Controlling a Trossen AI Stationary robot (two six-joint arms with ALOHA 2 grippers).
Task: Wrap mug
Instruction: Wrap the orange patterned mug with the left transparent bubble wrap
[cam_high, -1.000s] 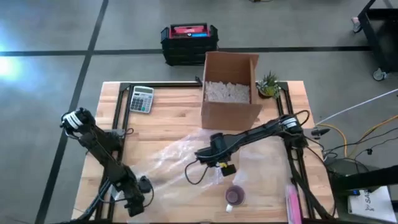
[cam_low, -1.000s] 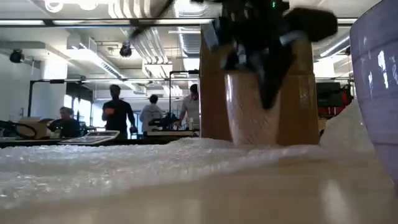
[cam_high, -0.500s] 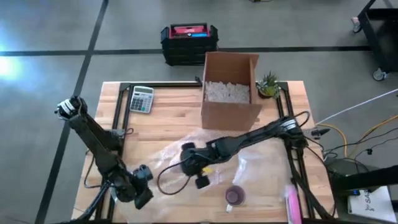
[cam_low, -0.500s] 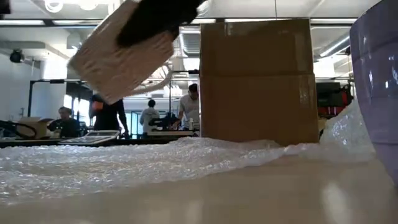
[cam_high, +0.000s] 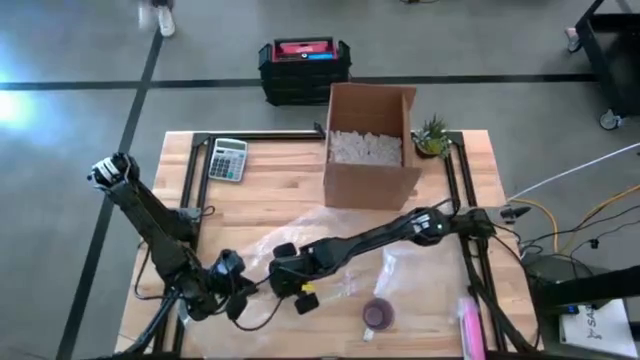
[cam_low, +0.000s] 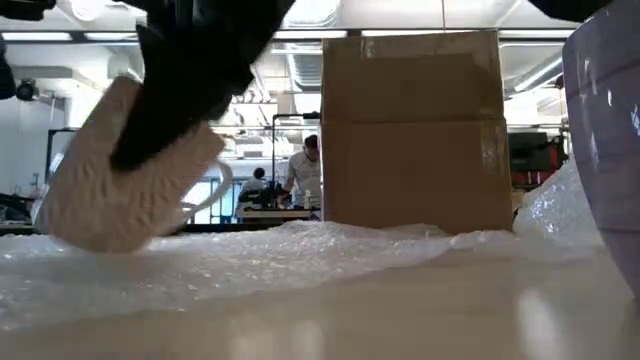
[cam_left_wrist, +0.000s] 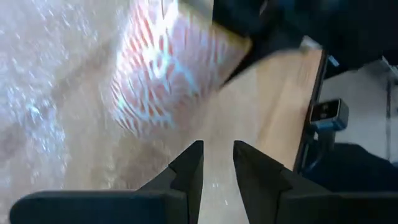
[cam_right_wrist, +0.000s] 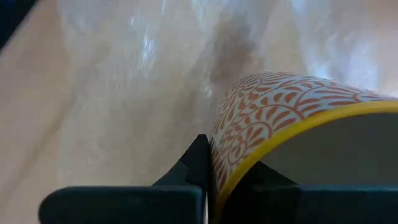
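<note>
My right gripper (cam_high: 290, 285) clamps the tilted mug (cam_low: 125, 180) over the bubble wrap (cam_low: 300, 255); lowered crooked, it could topple. My left gripper (cam_left_wrist: 216, 163), narrow and empty, waits beside the mug.

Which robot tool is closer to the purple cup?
The right tool, shut on the patterned mug, is nearer to the small purple cup. The left tool sits farther off, beyond the right one.
</note>
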